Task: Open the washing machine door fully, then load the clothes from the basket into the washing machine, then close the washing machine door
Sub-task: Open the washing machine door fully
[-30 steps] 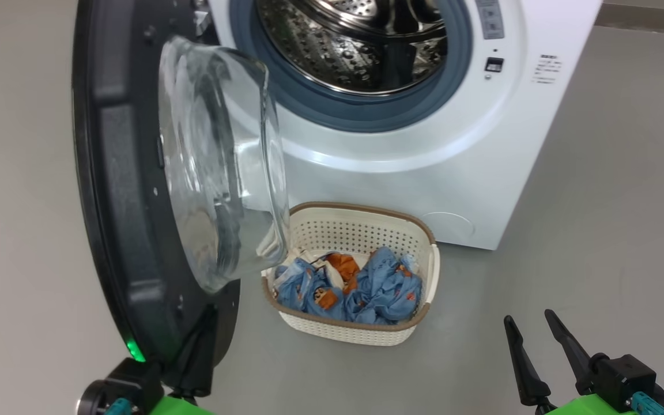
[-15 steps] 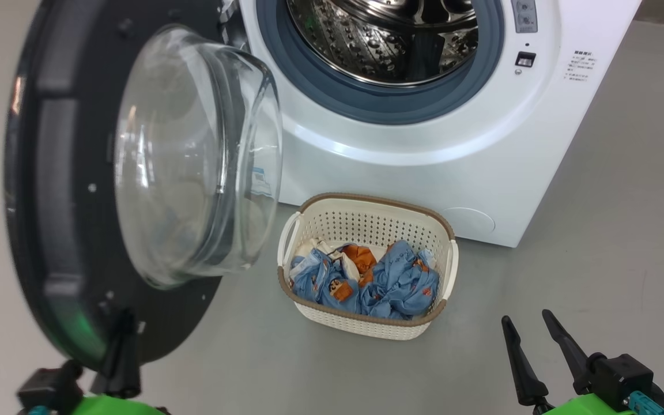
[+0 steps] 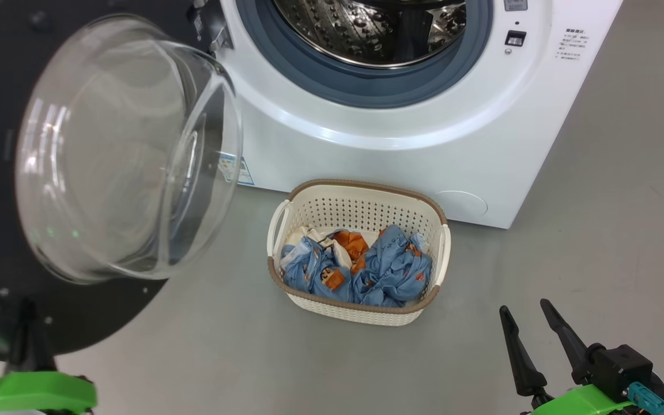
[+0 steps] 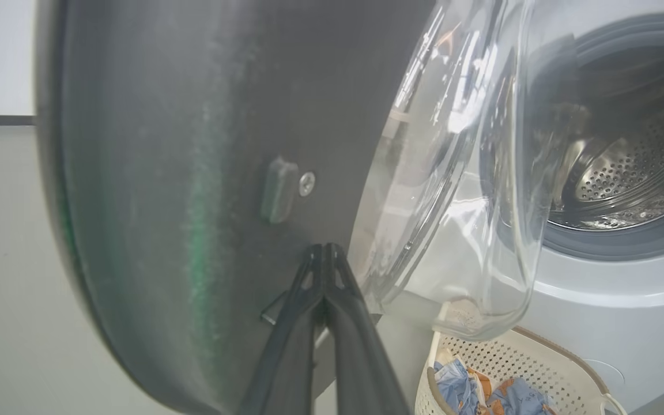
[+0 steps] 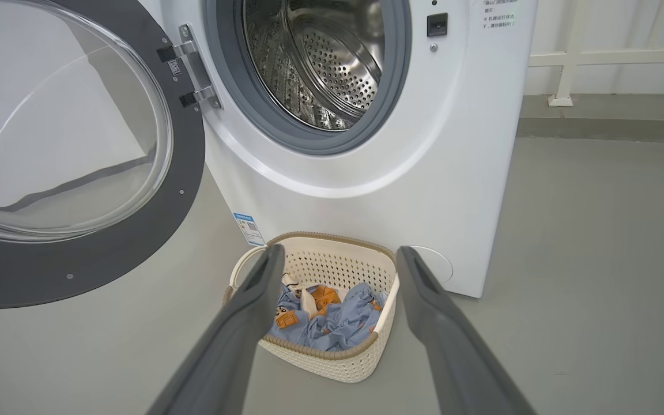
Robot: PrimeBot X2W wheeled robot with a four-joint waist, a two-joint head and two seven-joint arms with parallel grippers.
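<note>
The washing machine door (image 3: 95, 311) stands swung wide to the left, its clear glass bowl (image 3: 124, 150) bulging toward me. My left gripper (image 3: 26, 311) is shut, its tips (image 4: 323, 251) resting against the door's black inner face (image 4: 193, 144) beside the glass, with nothing held. The washing machine (image 3: 366, 155) is white, and its steel drum (image 3: 366, 29) is exposed. On the floor before it sits the cream basket (image 3: 361, 187) holding the light-blue clothes (image 3: 355, 271). My right gripper (image 3: 525, 307) stands open at the lower right, apart from the basket; in its wrist view the right gripper (image 5: 340, 252) points at the basket (image 5: 332, 353).
Grey floor surrounds the machine and basket. The door's metal hinge (image 5: 193, 69) sits at the machine's left front. A round service cap (image 3: 461, 203) is low on the machine's right. A white railing (image 5: 568, 57) stands against the wall behind.
The door has swung further open to the left, and my left gripper has gone left with it. The head camera has shifted a little. The right gripper stays put.
</note>
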